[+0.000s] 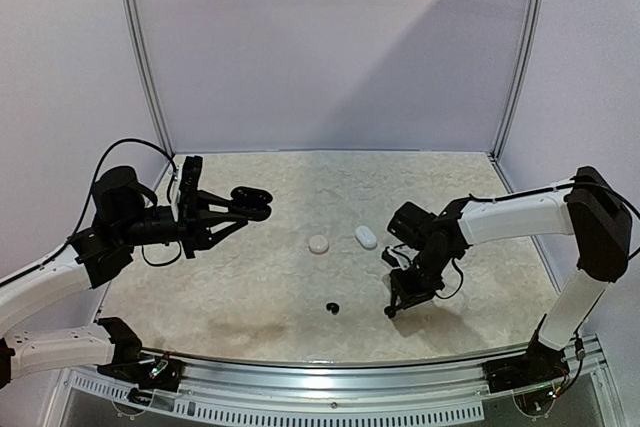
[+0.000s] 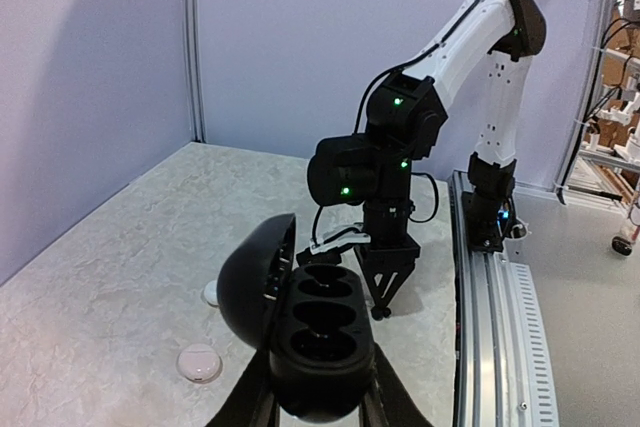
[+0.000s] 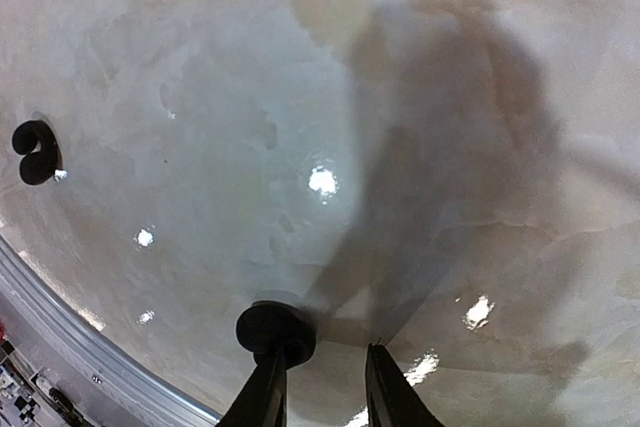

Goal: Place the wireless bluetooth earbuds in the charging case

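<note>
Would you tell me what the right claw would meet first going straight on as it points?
Most likely the bare table just below: the right claw points steeply down. An unidentifiable small black piece sits at one fingertip; the black earbud lies off to the side.

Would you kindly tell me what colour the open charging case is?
The charging case is black; left wrist view shows it best.

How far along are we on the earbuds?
Done: left gripper holds the case open; its wells look empty. In hand: right gripper, jaws apart, low over the table, a small black piece at one fingertip. Left: that piece if an earbud, plus the black earbud lying loose.
</note>
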